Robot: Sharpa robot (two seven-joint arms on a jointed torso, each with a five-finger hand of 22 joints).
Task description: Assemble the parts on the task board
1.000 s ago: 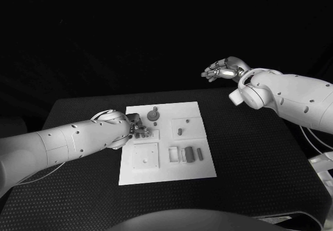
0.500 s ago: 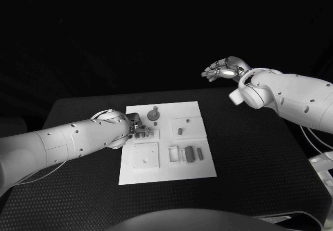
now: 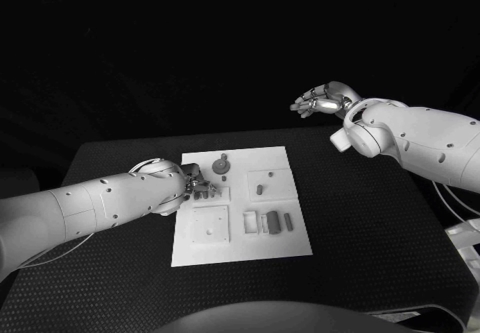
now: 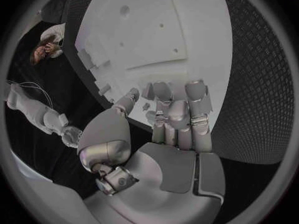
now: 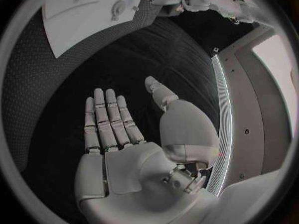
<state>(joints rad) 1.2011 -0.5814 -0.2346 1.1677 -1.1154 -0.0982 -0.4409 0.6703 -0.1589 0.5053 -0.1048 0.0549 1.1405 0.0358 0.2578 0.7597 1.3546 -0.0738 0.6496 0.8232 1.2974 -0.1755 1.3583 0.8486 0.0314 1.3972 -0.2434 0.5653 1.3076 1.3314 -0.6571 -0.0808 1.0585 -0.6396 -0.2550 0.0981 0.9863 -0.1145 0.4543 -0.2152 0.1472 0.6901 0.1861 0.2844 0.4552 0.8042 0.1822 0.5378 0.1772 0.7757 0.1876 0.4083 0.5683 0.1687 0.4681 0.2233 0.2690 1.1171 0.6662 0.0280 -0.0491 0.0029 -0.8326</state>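
Left hand (image 3: pixel 197 182) curls down on the task board (image 3: pixel 240 243) (grasp unclear); right hand (image 3: pixel 318 101), upper right, spread and empty.

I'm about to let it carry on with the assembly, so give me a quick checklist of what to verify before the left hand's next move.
1. Left hand over the task board, at its left edge: ok.
2. Left hand's hold on a part: cannot tell; a small piece sits by its fingertips in the left wrist view, contact unclear.
3. Right hand off the board, raised beyond the table's far edge: ok.
4. Right hand holds nothing, fingers apart: ok.
5. Round part and oblong parts lying on the board, untouched: ok.
6. Board flat on the black table: ok.
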